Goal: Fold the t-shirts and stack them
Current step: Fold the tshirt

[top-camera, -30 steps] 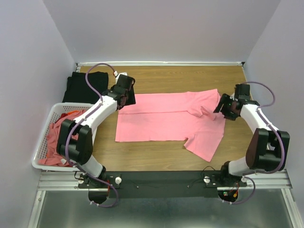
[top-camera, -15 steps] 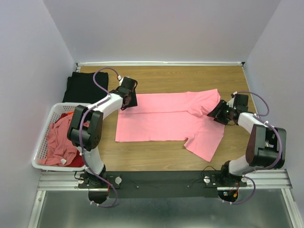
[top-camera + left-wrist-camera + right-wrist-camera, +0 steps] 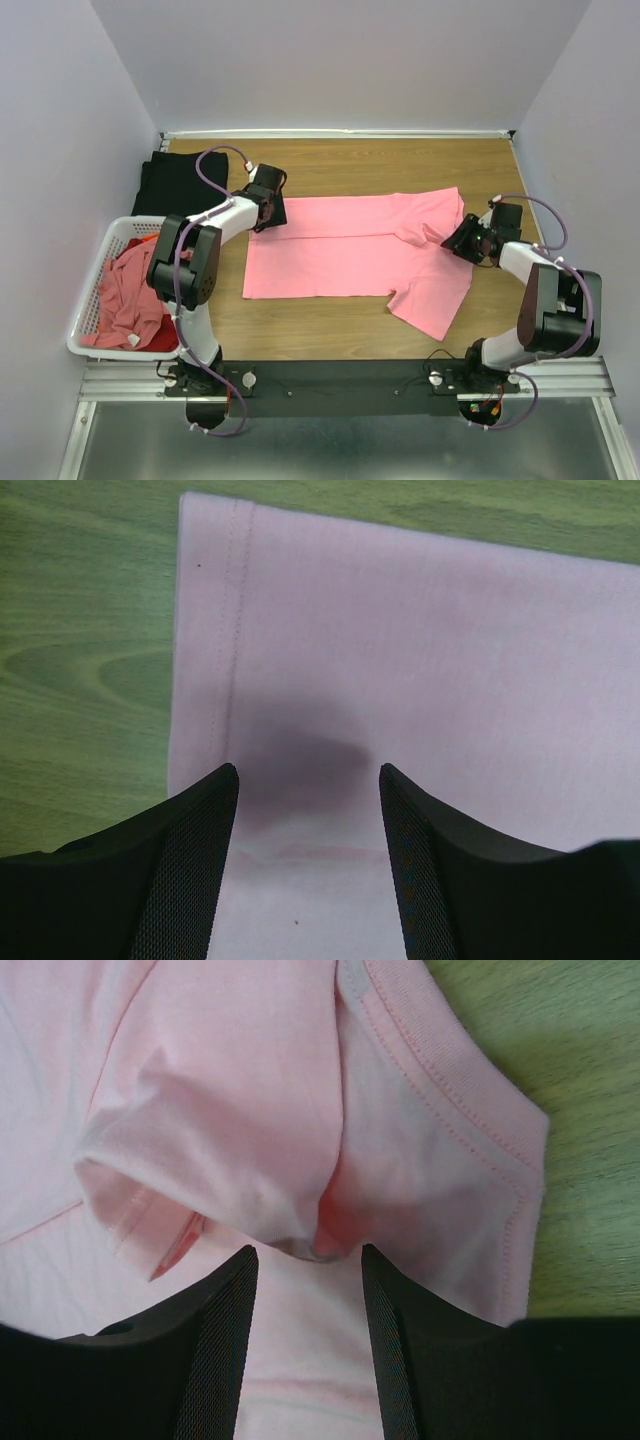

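A salmon-pink t-shirt (image 3: 340,250) lies partly folded on the wooden table, one sleeve sticking out toward the front right. My left gripper (image 3: 270,212) is low over its back-left hem corner. In the left wrist view the gripper (image 3: 305,775) is open, with flat pink cloth (image 3: 400,630) lying between the fingers. My right gripper (image 3: 458,240) sits at the shirt's right edge by the collar. There the gripper (image 3: 307,1255) is open and straddles a raised fold of pink cloth (image 3: 230,1080); the pads do not press it.
A white slatted basket (image 3: 130,224) at the left holds crumpled pink and red shirts (image 3: 120,295). A black t-shirt (image 3: 170,185) lies folded at the back left, behind the basket. Walls close the table in on the left, back and right.
My right gripper has dropped onto the shirt's right edge and its jaws have narrowed around the fold. The left arm has lowered over the hem corner, its jaws unchanged.
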Controlling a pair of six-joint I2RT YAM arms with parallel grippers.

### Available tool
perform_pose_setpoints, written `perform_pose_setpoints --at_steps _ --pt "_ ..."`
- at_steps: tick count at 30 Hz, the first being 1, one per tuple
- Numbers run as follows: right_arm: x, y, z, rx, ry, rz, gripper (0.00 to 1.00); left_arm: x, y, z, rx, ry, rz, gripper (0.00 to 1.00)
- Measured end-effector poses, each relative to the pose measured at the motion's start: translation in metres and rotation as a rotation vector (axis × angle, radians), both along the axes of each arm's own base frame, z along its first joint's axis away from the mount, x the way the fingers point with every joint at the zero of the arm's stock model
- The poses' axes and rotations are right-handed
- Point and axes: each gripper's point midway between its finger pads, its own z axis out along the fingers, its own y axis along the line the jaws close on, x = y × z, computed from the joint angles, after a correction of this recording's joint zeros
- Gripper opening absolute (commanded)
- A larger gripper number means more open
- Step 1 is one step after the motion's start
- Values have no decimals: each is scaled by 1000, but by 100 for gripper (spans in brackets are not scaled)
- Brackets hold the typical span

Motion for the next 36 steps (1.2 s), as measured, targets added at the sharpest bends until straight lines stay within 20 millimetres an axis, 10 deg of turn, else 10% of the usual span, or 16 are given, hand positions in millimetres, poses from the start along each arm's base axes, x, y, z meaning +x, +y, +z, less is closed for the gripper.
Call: perform_pose_setpoints --at_steps 7,15,27,36 --pt "1 1 -5 1 2 15 50 1 1 -3 1 1 4 66" --pt "2 9 -6 40 -5 56 1 1 4 -5 2 1 8 66" --pt "12 -11 35 -32 -17 -31 1 -4 17 -11 41 19 41 66" --pt "-7 -19 27 -9 139 -91 1 -3 35 -13 55 28 98 66"
